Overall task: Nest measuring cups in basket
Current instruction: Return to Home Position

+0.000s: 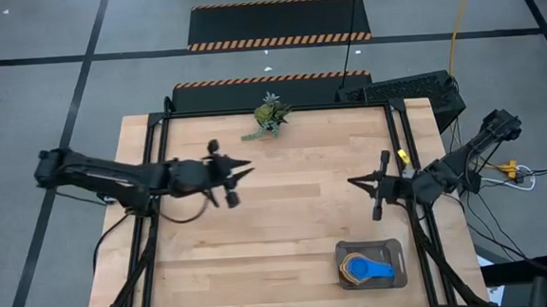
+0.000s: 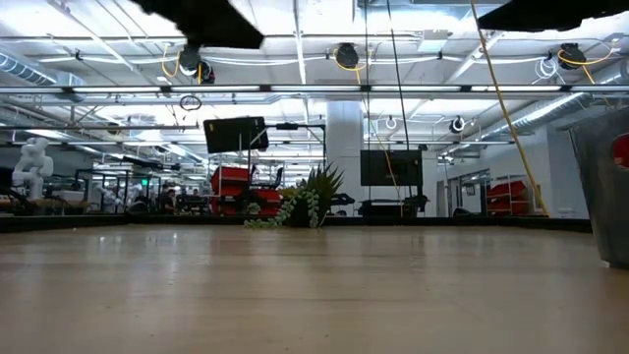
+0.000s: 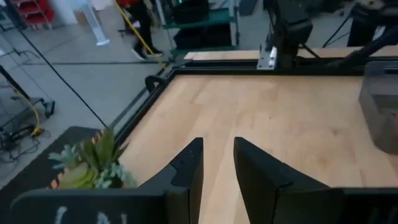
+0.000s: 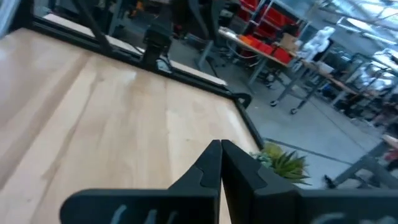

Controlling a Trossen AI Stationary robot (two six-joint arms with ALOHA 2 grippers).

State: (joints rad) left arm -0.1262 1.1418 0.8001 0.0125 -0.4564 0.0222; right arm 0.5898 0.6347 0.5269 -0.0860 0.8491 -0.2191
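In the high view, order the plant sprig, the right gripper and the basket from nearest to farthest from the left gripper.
1. plant sprig, at the table's far edge, near the left gripper.
2. right gripper, across on the right side.
3. basket, front right corner, holding the measuring cups.

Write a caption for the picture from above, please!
Measuring cups nested in the basket; left tool and right tool wait above the table.

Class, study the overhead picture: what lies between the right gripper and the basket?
Nothing. In the high view, only bare wooden table separates the right gripper from the basket holding the measuring cups.
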